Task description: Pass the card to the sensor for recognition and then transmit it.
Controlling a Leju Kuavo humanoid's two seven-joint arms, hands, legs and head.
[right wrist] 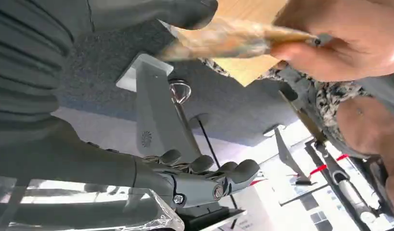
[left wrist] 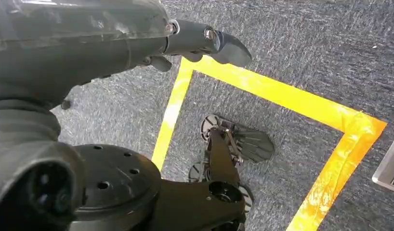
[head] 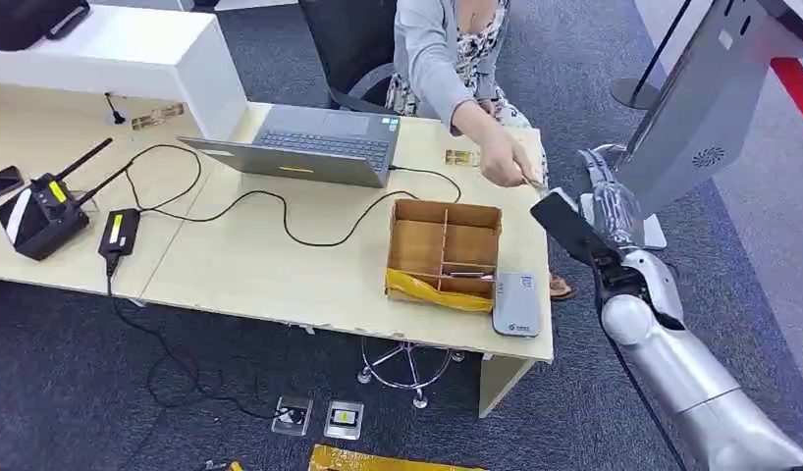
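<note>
Right hand reaching toward person's hand at table's 2 o'clock, fingers spread; card blurring, thumb touching it, hold unclear. Left hand hanging, open and empty.

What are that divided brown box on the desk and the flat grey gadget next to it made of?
The divided box looks like corrugated cardboard: matte brown, thin slotted partitions, yellow tape along its front edge. The grey card reader beside it seems to be moulded plastic: smooth, light grey, rounded corners, a small printed logo. The desk under both looks like pale wood-grain laminate, though that is only a guess.
</note>
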